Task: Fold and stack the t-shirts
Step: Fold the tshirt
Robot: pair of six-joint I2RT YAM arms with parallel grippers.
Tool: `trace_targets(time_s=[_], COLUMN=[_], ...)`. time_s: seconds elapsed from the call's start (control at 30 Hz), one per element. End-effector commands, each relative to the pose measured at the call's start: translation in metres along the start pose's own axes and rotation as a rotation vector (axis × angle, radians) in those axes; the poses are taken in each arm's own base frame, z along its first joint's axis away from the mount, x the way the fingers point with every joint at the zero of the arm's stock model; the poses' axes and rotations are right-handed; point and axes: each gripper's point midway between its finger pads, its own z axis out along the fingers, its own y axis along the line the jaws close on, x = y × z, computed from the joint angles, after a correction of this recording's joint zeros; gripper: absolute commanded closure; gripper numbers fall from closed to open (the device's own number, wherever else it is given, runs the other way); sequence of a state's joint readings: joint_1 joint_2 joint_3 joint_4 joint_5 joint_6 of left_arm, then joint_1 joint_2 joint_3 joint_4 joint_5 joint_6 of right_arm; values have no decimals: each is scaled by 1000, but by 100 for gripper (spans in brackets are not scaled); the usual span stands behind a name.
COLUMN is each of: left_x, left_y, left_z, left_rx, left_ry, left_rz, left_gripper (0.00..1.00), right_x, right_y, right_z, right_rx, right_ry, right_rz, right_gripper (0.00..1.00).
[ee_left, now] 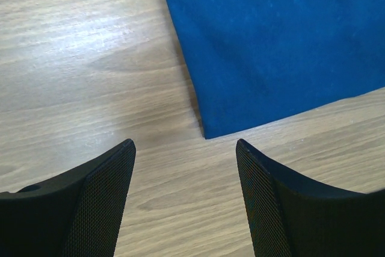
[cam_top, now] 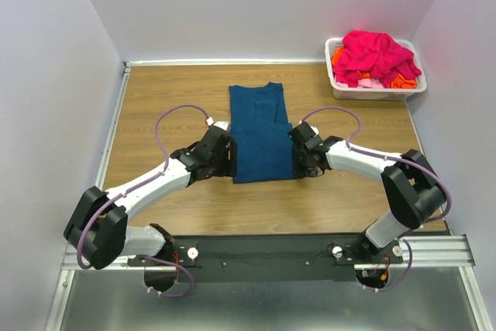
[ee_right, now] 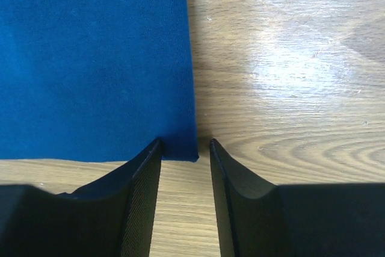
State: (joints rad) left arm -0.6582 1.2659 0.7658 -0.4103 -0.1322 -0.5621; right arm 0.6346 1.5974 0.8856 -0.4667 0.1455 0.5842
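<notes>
A dark teal-blue t-shirt point(cam_top: 260, 133) lies flat and folded into a narrow strip in the middle of the table. Its print does not show. My left gripper point(cam_top: 226, 162) is open at the shirt's near left corner point(ee_left: 207, 130), which lies just ahead of the gap between the fingers. My right gripper point(cam_top: 298, 162) is closing at the near right corner point(ee_right: 183, 148), which lies between its fingertips on the table. Magenta-pink and orange t-shirts point(cam_top: 376, 58) are piled in the basket.
A white plastic basket point(cam_top: 372, 92) stands at the far right corner of the wooden table point(cam_top: 155, 98). Grey walls close in the left, back and right sides. A metal rail point(cam_top: 271, 252) runs along the near edge.
</notes>
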Motion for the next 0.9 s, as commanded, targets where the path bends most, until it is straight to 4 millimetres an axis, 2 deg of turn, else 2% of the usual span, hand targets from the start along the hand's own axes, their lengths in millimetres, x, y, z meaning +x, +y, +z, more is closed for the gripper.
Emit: trace_targets(time_s=[0.0, 0.17, 0.27, 0.37, 0.57, 0.87], left_x=[-10, -4, 4, 8, 18, 36], left_y=[-5, -7, -8, -11, -15, -18], left_z=[0, 5, 9, 12, 23, 40], left_rx=[-29, -54, -54, -52, -74, -117], left_ry=[-19, 13, 38, 57, 109, 196], left_rz=[6, 30, 31, 35, 59, 91], left_gripper=[24, 24, 24, 26, 33, 35], right_x=[25, 33, 37, 38, 37, 39], right_y=[-21, -21, -20, -19, -14, -12], right_z=[9, 11, 11, 10, 11, 12], right_rx=[112, 134, 131, 129, 125, 120], right_ry=[72, 92, 102, 100, 96, 91], right_rz=[-24, -50, -50, -65, -92, -107], right_gripper=[58, 74, 91, 99, 99, 99])
